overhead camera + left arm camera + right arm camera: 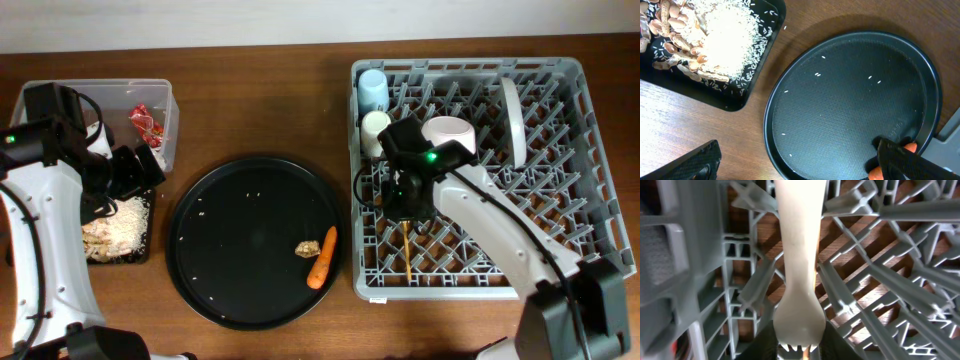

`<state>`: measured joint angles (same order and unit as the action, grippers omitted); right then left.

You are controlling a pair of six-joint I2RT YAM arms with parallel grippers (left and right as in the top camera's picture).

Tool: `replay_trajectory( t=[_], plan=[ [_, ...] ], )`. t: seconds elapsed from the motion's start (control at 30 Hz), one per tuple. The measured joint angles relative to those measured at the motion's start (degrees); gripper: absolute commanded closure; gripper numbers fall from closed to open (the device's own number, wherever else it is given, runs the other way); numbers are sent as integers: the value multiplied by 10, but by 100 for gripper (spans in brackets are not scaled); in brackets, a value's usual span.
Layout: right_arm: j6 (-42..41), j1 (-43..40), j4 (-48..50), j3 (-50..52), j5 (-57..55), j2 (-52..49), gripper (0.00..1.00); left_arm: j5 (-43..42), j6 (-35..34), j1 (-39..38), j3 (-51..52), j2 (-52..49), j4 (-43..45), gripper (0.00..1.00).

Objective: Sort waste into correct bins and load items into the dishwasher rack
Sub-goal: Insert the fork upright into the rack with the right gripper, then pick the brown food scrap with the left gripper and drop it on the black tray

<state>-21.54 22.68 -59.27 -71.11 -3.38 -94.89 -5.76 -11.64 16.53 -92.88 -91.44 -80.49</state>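
Overhead: large square grey plastic grid rack (560, 200) on wooden surface (260, 60); tapered orange carrot (322, 258) just left of rack.
Left wrist: left pincer (800, 162) spread wide, empty, well left of rack.
Right wrist: right pincer (796, 352) pinching smooth white plastic fork (796, 270) at tine end, inside rack among pegs.

White arm links (45, 235), black joints (58, 108), black cables (362, 185), green lights (431, 156).
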Motion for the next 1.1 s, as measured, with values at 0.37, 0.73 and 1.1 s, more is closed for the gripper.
replay_trajectory(
  t=[0.37,0.73,1.1],
  plan=[
    [5,0,-50,-14,0,9,41,0,0,-19,0,0,0,1],
    [55,-209,-171,-66,14,174,3,-1,0,-234,83,1,92,1],
    [73,-271,-179,-52,15,174,4,-56,-2,-417,323,-6,330,1]
  ],
)
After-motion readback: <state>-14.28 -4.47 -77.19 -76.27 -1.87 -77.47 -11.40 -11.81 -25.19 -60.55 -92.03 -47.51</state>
